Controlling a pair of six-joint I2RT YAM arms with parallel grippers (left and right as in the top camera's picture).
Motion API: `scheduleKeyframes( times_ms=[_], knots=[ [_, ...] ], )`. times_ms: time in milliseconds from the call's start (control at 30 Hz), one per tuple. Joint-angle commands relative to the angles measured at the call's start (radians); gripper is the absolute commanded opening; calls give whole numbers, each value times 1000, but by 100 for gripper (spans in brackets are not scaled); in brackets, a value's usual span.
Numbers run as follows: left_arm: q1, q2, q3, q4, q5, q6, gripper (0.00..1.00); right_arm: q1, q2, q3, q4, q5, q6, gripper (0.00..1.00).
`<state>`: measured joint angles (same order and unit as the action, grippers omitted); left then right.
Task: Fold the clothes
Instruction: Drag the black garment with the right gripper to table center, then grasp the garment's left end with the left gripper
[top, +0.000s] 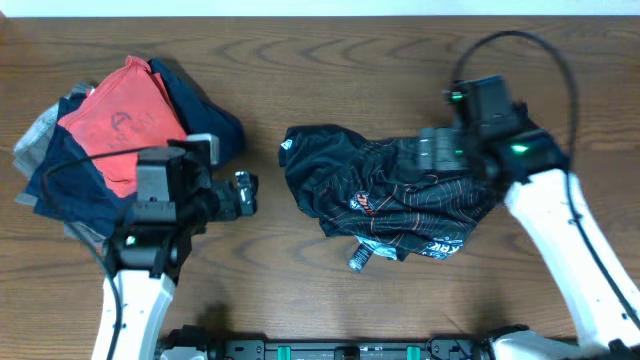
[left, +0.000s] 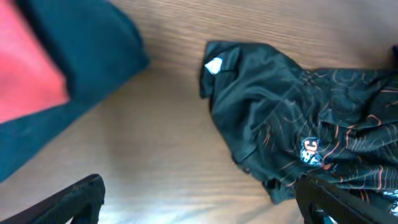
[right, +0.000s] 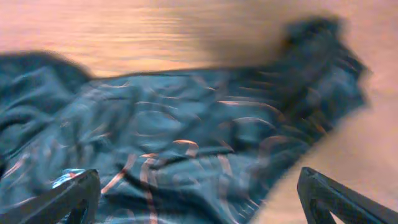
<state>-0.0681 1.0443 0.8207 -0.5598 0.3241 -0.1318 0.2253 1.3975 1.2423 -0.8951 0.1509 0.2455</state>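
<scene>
The black jersey (top: 385, 195) with fine orange and white contour lines lies crumpled in the middle of the table. My left gripper (top: 243, 194) is open and empty, just left of the jersey's left edge; in the left wrist view its fingers (left: 199, 202) frame bare wood, with the jersey (left: 292, 124) ahead to the right. My right gripper (top: 437, 150) is open over the jersey's upper right part; in the right wrist view its fingers (right: 199, 199) spread above the cloth (right: 174, 149), which looks blurred.
A pile of other clothes sits at the far left: a red-orange shirt (top: 125, 120) on top of navy garments (top: 70, 185), also in the left wrist view (left: 74, 68). Wooden table (top: 330, 80) all round.
</scene>
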Motion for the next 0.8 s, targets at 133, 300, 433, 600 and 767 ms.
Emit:
scheduleKeyframes(
  times_ms=[133, 300, 433, 600, 767],
  knots=[
    [-122, 259, 14, 148, 50, -4, 98, -175, -43, 0, -146, -3, 54, 99],
    [-195, 480, 14, 288, 50, -5, 98, -286, -43, 0, -207, -37, 76, 99],
    [-234, 622, 14, 385, 51, -6, 99, -347, -43, 0, -224, -54, 71, 99],
    [-291, 726, 14, 486, 51, -13, 82, -386, -40, -1, -227, -53, 67, 99],
    [-372, 747, 14, 549, 50, -12, 66, -388, -32, -2, -227, -53, 64, 99]
  ],
)
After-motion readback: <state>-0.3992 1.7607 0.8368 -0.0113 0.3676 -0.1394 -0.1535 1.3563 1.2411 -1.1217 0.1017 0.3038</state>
